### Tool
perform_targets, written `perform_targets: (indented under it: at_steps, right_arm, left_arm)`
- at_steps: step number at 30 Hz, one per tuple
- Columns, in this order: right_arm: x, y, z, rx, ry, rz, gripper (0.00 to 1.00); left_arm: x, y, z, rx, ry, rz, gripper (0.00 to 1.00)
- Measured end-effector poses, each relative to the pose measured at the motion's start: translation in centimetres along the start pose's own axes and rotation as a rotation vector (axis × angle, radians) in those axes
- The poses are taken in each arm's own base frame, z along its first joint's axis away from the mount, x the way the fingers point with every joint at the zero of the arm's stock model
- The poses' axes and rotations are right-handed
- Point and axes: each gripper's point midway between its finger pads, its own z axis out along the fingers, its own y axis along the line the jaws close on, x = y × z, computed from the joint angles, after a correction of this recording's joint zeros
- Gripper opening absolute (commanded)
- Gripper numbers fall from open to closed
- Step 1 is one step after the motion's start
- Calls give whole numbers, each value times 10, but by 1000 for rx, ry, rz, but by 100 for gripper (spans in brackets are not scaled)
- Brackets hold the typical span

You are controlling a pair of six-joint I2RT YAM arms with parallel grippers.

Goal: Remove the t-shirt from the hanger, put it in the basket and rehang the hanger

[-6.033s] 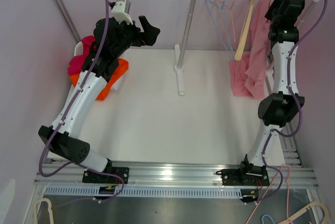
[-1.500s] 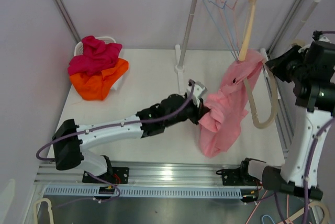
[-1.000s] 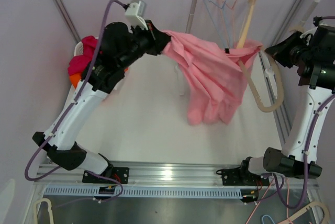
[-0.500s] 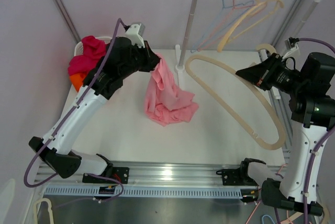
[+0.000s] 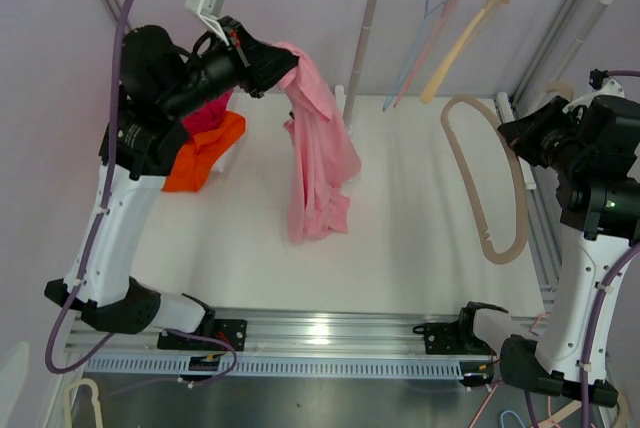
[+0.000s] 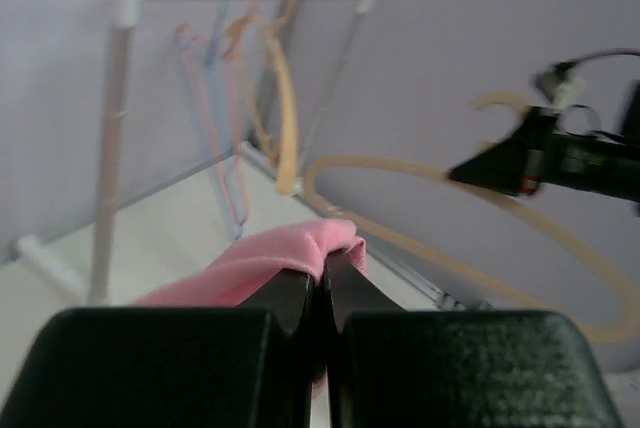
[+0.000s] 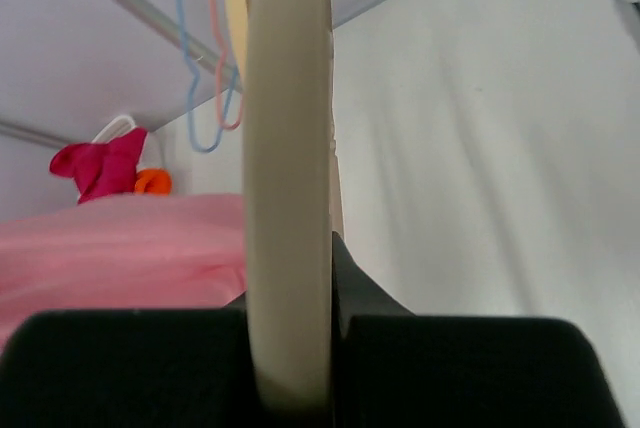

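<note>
White surface (image 5: pixel 430 258). Rear left corner: orange cloth (image 5: pixel 200 148) and red cloth (image 5: pixel 208 110) heaped. Rear centre: clothes rack (image 5: pixel 362 38) stands on it. Pink t-shirt (image 5: pixel 318 148) hem reaches surface, contact unclear.

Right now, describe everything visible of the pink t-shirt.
The pink t-shirt is soft, thin-looking cloth, plain pale pink, bunched into long vertical folds. The left end effector, shut, pinches a fold at its top and holds it raised, so it hangs limp. Its lower end reaches the white table or stops just above it; contact cannot be told. It is off the beige hanger, which the right end effector holds apart to the right.
</note>
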Motion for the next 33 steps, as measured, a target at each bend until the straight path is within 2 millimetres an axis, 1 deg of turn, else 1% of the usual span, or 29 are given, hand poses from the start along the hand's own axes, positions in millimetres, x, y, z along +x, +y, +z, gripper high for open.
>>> perform_targets:
  at_steps: [2,3,4,6,8,11,12,14,16,18,19,21,22,23,24,26,27,28,30,31,32,33]
  right_arm:
    - [-5,-8,2,41,-30,-2,0]
    - [-8,-10,3,55,-45,-3,0]
    - [-11,-14,6,72,-59,-3,0]
    - [-19,-18,11,98,-90,-6,0]
    - [-28,-23,21,123,-116,-5,0]
    - [-38,-31,40,156,-132,2,0]
    - [-41,-34,48,171,-132,6,0]
    - [-45,-42,62,200,-137,12,0]
    - [-49,-48,72,222,-147,14,0]
    - [-55,-52,81,242,-165,13,0]
    - [-60,-54,85,251,-178,12,0]
    - [-72,-54,93,258,-208,8,0]
    - [-78,-54,98,260,-223,5,0]
    - [-85,-53,102,259,-240,4,0]
    - [-94,-51,107,257,-259,2,0]
    - [-106,-50,117,257,-278,-2,0]
    - [-113,-49,123,257,-289,-4,0]
    - [-118,-48,130,258,-297,-7,0]
    - [-129,-49,142,260,-310,-19,0]
    - [-135,-49,149,258,-322,-27,0]
    - [-140,-49,158,256,-332,-36,0]
    - [-143,-50,165,256,-338,-44,0]
  left_arm:
    - [-19,-29,6,138,-18,24,1]
    - [-23,-40,9,196,-20,34,1]
    - [-22,-47,11,233,-18,36,1]
    - [-10,-55,14,292,22,12,1]
    - [4,-61,17,349,71,-15,1]
    - [26,-71,30,431,156,-57,1]
    - [33,-73,34,442,177,-67,1]
    - [56,-78,40,461,228,-96,1]
    - [82,-78,40,462,287,-141,1]
    - [99,-77,40,461,330,-174,1]
    - [104,-75,42,455,344,-188,1]
    - [104,-69,48,445,350,-199,1]
    - [100,-66,52,442,347,-202,1]
    - [90,-61,57,441,332,-205,1]
    - [79,-55,63,440,313,-207,1]
    - [46,-33,78,435,251,-207,1]
    - [29,-19,85,431,206,-201,1]
    - [14,4,91,409,158,-201,1]
    - [-6,59,90,341,103,-251,1]
    - [-17,96,84,285,68,-278,1]
    - [-29,137,75,220,28,-303,1]
    - [-39,168,64,166,-7,-321,1]
